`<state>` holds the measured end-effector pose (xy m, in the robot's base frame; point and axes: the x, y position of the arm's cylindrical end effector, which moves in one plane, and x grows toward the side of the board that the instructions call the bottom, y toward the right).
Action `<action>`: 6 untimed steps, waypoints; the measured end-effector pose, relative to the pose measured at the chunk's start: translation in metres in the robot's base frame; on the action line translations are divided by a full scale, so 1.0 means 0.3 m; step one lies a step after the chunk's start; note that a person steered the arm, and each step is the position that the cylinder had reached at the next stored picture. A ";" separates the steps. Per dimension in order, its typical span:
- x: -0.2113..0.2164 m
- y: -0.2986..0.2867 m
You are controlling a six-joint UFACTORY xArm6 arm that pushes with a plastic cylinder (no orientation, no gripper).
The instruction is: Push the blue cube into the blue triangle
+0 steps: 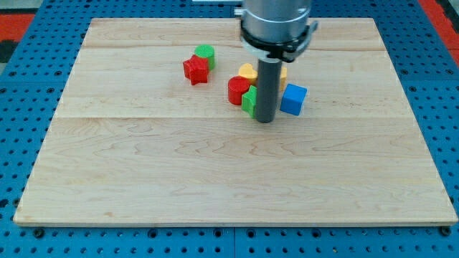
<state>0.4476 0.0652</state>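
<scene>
The blue cube point(293, 99) sits on the wooden board right of centre, a little above the view's middle. My tip point(265, 120) rests on the board just left of the cube, a small gap apart. A green block point(248, 102) touches the rod's left side. A red cylinder point(238, 90) stands left of that. A yellow block point(247, 72) lies behind, partly hidden by the rod. No blue triangle shows in this view; the rod and arm hide some of the board behind them.
A red star-shaped block point(195, 70) and a green cylinder point(205, 54) sit together toward the view's upper left. The wooden board point(215, 179) lies on a blue pegboard table point(21, 143).
</scene>
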 end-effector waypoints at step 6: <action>-0.083 0.091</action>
